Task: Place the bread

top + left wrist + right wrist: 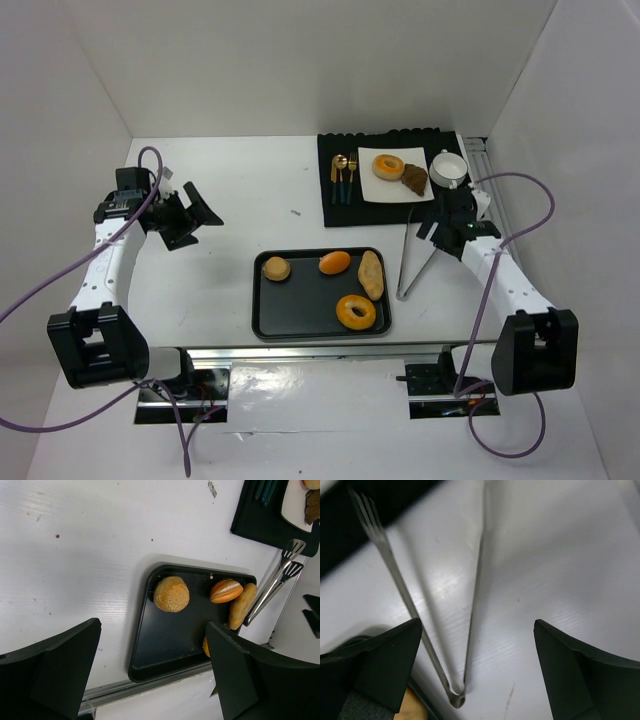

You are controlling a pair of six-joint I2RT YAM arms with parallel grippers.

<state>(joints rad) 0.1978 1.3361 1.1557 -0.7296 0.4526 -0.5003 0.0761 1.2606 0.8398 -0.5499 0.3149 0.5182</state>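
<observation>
Hanging wide open just above the tongs (pixel 415 262) with the right gripper (pixel 438 222), gripping nothing; left gripper (pixel 200 225) likewise splayed and empty, well apart, over the white table (pixel 250 190) between white walls (pixel 300 60). Visible only from the left wrist: slotted tong tips (pixel 295 547) by the black mat (pixel 350 215). Visible only from above: plate (pixel 375 190) and cup (pixel 449 168) on that mat. Lying on the black tray (pixel 300 305), at its right side: long loaf (pixel 371 273), long axis running near to far, with bun (pixel 276 268), roll (pixel 334 262) and bagel (pixel 342 314).

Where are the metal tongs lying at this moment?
In the top view, the tongs lie on the white table at the right, just beside the black tray, under the open right gripper.
</observation>
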